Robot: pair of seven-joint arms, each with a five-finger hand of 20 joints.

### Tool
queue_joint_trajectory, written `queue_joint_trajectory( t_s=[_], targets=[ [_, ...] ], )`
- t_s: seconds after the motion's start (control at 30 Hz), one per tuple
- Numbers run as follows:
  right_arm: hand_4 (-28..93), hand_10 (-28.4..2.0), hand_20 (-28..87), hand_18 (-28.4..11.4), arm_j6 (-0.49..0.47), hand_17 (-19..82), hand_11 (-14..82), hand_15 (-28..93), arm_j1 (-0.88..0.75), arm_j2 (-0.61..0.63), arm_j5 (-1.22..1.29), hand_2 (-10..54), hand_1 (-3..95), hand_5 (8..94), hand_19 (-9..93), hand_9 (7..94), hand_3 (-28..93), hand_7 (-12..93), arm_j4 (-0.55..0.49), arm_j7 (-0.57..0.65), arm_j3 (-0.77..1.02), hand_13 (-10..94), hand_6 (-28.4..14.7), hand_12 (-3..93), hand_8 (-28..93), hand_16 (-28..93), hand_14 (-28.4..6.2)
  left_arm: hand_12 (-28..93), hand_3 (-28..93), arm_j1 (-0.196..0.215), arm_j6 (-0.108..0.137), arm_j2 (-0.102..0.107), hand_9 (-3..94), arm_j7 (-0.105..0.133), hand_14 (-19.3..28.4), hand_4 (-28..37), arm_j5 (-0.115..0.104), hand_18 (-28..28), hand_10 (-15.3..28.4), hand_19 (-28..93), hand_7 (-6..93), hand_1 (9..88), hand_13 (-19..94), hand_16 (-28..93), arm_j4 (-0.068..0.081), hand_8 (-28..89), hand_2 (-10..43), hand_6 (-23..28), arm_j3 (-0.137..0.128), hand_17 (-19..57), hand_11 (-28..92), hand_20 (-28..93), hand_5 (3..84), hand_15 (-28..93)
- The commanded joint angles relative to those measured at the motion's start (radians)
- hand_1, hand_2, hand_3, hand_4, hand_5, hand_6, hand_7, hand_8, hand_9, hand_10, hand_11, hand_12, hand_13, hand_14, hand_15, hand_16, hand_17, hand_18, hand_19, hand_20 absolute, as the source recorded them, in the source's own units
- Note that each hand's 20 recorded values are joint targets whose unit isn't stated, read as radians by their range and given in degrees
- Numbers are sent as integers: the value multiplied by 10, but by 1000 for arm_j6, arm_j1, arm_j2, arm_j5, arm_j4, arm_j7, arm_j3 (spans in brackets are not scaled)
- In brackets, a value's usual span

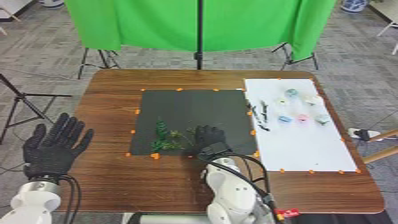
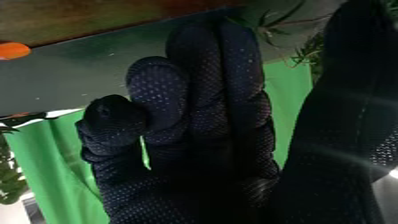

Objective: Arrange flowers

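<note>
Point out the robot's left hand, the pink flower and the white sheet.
Left hand (image 1: 51, 157): head view, on its palm.
Pink flower (image 1: 303, 118): head view, on its bloom.
White sheet (image 1: 306, 147): head view, on its bare lower part.

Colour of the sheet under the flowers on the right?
White; the sheet shows best in the head view.

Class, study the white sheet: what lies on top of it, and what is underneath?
On the white sheet lie small pale flowers and, near its left edge, thin dark pieces. It hides whatever is directly beneath, so that cannot be seen.
</note>
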Motion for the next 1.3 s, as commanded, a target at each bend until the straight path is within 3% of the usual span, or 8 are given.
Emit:
queue_joint_trajectory(
  t_s=[0.03,0.23,0.4,0.67,1.17,1.23,1.27,1.3],
  targets=[
    [601,-120,437,-281,11,417,251,560,-37,8,-13,-95,929,756,932,850,-283,502,77,23,-1,743,-24,506,164,475,-86,130,778,10,9,1,426,1,176,-283,-25,189,160,445,163,268,326,-51,7,-96,147,87,10,-49,246,249,489,517],
    [701,-85,447,-284,12,463,191,457,-32,-3,28,-95,898,745,932,921,-283,557,83,97,29,838,-14,495,127,498,-50,130,773,16,14,0,428,1,175,-283,-33,188,159,447,163,268,325,-52,4,-96,150,87,13,-49,248,249,490,519],
    [780,-82,454,-284,12,478,191,445,-25,-16,44,-95,873,734,932,935,-283,598,94,115,34,859,-16,502,114,511,-45,129,774,8,18,2,427,-4,175,-283,-39,187,159,447,163,266,325,-53,8,-97,150,87,17,-49,247,248,490,521],
    [821,-83,463,-284,0,493,208,441,-23,-56,79,-95,851,726,932,937,-283,619,82,107,5,876,-17,496,103,510,-39,129,774,-6,45,16,428,-17,175,-283,-57,187,159,449,165,266,325,-54,9,-97,150,87,32,-49,249,249,490,524],
    [742,-88,465,-284,-16,474,196,474,-41,-63,101,-95,856,694,932,926,-283,638,62,110,-7,851,-14,511,110,493,-67,130,770,-4,43,11,432,-25,173,-283,-59,186,159,450,164,268,329,-55,11,-96,154,87,20,-48,251,250,493,525],
    [719,-94,460,-284,15,451,199,498,-40,-56,96,-95,861,675,932,909,-283,646,64,125,-11,822,-21,510,122,483,-79,130,768,-2,52,11,432,-19,173,-283,-61,186,159,451,164,269,329,-55,10,-96,155,87,21,-47,252,250,493,525],
    [701,-103,455,-284,6,440,206,515,-37,-53,109,-95,865,660,932,892,-283,656,57,130,-11,799,-28,505,133,477,-86,130,768,1,67,10,432,-13,173,-283,-68,186,159,450,164,269,330,-56,5,-96,155,87,20,-47,252,250,493,525],
    [661,-116,449,-284,17,425,218,537,-36,-49,134,-95,868,641,932,868,-283,669,48,139,-13,772,-38,503,150,468,-98,130,769,-1,101,12,432,-5,173,-283,-83,186,159,450,164,269,329,-55,-1,-96,155,87,22,-47,252,250,493,525]
  ],
)
